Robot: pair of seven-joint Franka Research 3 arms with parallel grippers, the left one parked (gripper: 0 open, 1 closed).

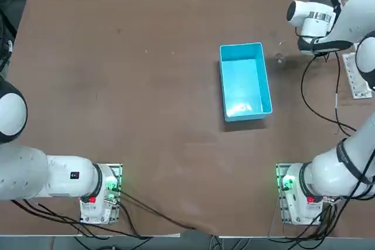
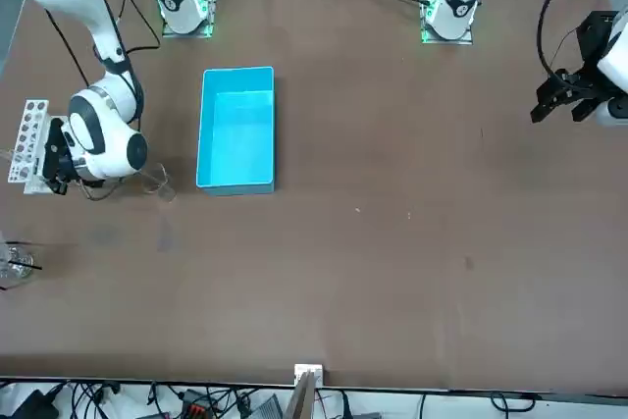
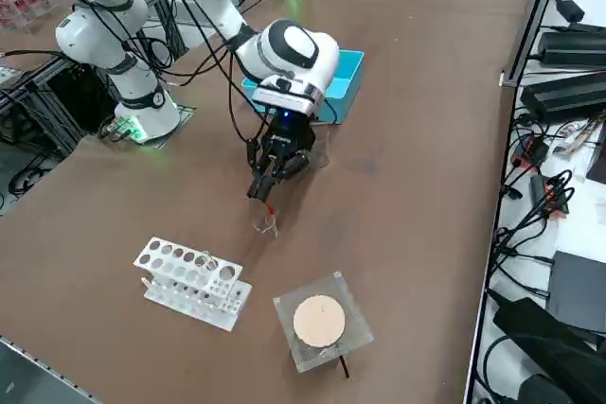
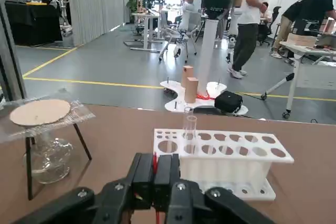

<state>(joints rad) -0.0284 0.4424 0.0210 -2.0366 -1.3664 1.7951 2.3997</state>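
Observation:
My right gripper [image 3: 258, 190] hangs low over the table, pointing at a white test-tube rack [image 3: 192, 282]. In the right wrist view its fingers [image 4: 169, 176] are pressed together with something thin and red visible between them. A clear tube [image 4: 189, 130] stands upright in the rack [image 4: 226, 160]. In the right side view the same tube [image 3: 266, 223] shows in the rack, apart from the fingertips. The wrist [image 1: 313, 19] covers the gripper from overhead.
A blue bin [image 1: 244, 80] lies open behind the arm, with a small clear glass item [image 1: 280, 58] beside it. A flask under a stand, topped by a clear plate and a round disc [image 3: 319, 320], stands next to the rack. The table edge runs close behind the rack.

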